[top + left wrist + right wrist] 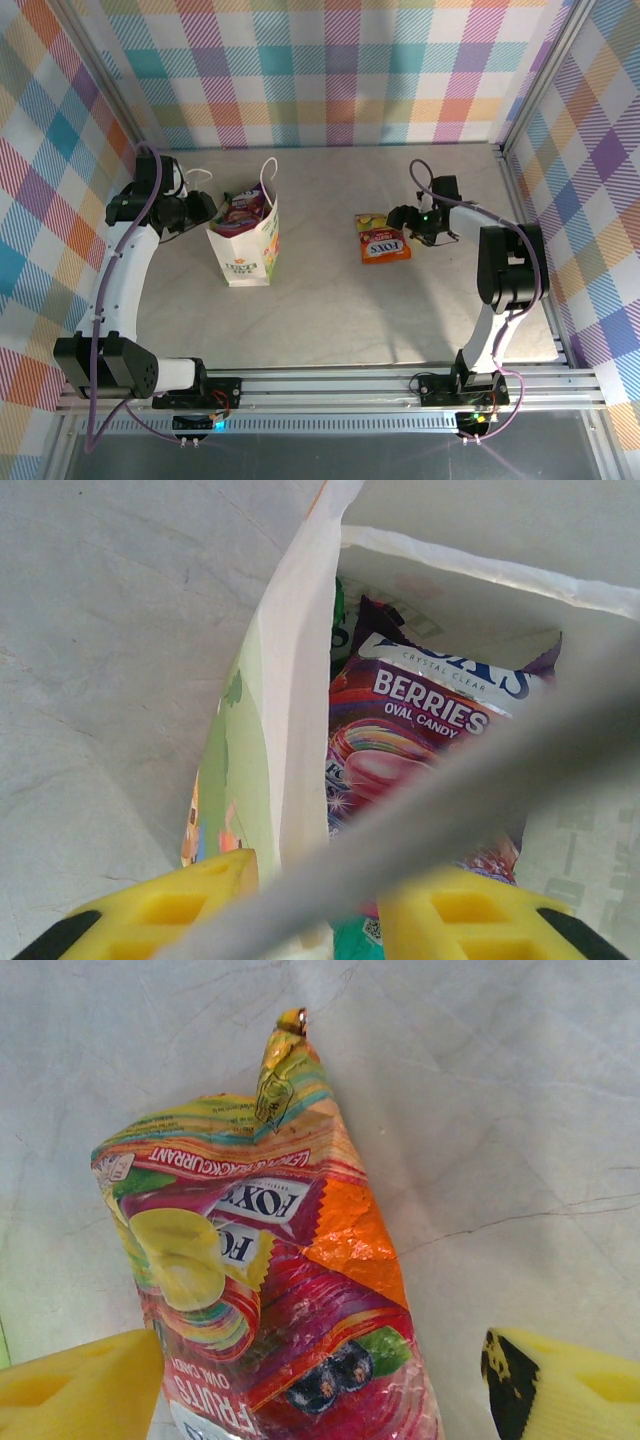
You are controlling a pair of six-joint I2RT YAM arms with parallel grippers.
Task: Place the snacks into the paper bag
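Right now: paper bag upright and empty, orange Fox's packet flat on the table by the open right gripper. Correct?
Not empty: the left wrist view shows a purple Berries packet inside the paper bag. The rest holds: orange Fox's packet flat on the table, right gripper open beside it.

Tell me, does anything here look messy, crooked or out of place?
Nothing is spilled or torn. The orange candy packet lies crumpled on the table, one end twisted into a point, outside the paper bag. The purple berries packet seems to stick up at the bag's mouth instead of sitting low.
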